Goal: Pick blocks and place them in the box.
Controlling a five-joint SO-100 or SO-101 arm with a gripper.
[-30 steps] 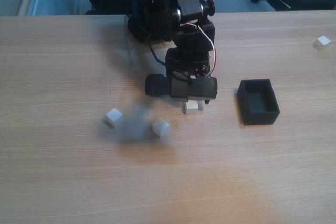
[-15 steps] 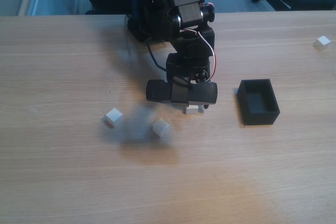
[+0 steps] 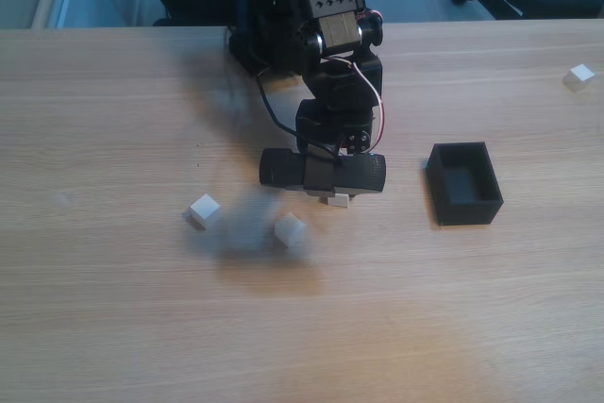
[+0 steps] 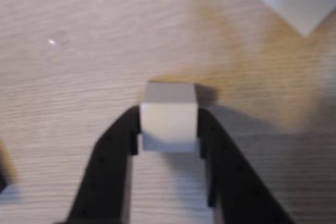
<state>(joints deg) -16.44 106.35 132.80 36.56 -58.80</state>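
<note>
No readable text, labels, brands, numbers or signs in either view.

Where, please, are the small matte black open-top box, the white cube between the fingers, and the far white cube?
Small matte black open-top box (image 3: 469, 208): fixed view, near wall.
White cube between the fingers (image 4: 169, 120): wrist view, front face.
Far white cube (image 3: 579, 75): fixed view, top face.
</note>
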